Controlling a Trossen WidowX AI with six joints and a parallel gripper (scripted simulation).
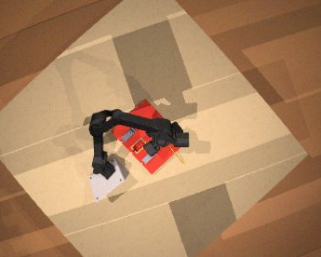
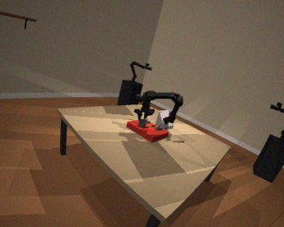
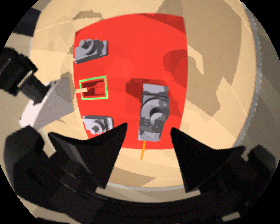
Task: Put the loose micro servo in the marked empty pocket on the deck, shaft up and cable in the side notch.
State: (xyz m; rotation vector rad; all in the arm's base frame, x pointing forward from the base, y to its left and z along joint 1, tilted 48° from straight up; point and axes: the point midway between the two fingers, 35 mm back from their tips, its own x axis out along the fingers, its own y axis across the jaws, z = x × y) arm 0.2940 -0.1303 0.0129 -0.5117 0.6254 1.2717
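Note:
The loose grey micro servo (image 3: pixel 154 112) lies on the right part of the red deck (image 3: pixel 126 30) (image 1: pixel 144 109) (image 2: pixel 152 136) in the wrist view. Its orange cable (image 3: pixel 143 150) (image 1: pixel 178 155) runs over the deck's near edge. The empty pocket (image 3: pixel 93 89) (image 1: pixel 138 146), outlined in green, is to the left, between two seated servos (image 3: pixel 91 50) (image 3: pixel 97 125). Its side notch (image 3: pixel 81 91) faces left. My gripper (image 3: pixel 149 128) is open, low over the deck, its fingertips on either side of the loose servo's cable end with gaps at both sides. In the top view the arm hides the servo.
The pale arm base (image 1: pixel 107 182) (image 3: pixel 53 105) stands beside the deck on the pocket side. The deck rests on the wooden table (image 1: pixel 231 121) (image 2: pixel 188 152). Two black stands (image 2: pixel 130 92) (image 2: pixel 272 158) with small arms are beyond the table.

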